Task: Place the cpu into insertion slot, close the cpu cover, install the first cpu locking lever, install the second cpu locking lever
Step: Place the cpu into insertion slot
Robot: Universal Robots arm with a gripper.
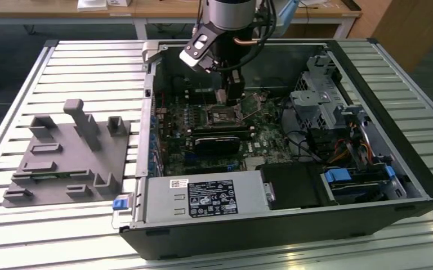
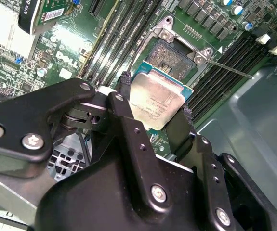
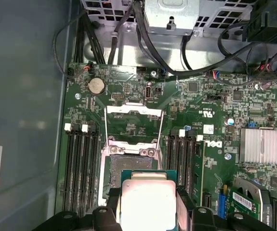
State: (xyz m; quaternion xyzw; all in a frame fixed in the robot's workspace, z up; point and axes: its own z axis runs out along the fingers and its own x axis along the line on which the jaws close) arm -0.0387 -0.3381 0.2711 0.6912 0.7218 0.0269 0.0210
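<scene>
While the slatted silvery metal worktop (image 1: 88, 67) carries everything, the biggest thing on it is the open black computer case (image 1: 276, 236) lying on its side, with a moulded grey plastic fixture tray (image 1: 58, 163) just beside it towards the exterior view's left; inside the case a silvery box-shaped power supply (image 1: 201, 197) sits along the near wall and a green motherboard (image 1: 269, 143) covers the floor; the grey and black robot arm (image 1: 227, 14) reaches down from above into the middle of the case; its black two-fingered claw (image 1: 233, 95) hangs low over the board, the fingers (image 2: 125, 82) closed in on two opposite edges of the small flat square cpu with a dull silvery-grey metal top (image 2: 155, 101), which both wrist views show gripped between them (image 3: 148, 202); long narrow black memory slots (image 3: 80, 168) run along both sides of the socket area; the thin silvery square cpu cover (image 3: 133, 109) is swung open and lies back flat beyond the socket, green board showing through its window; a thin metal locking lever (image 2: 230, 68) sticks out from one corner, unlatched; the small square dark insertion slot with a silvery rim (image 2: 174, 57) lies bare, its contact field uncovered, and the cpu hangs just above and beside it, not seated.
</scene>
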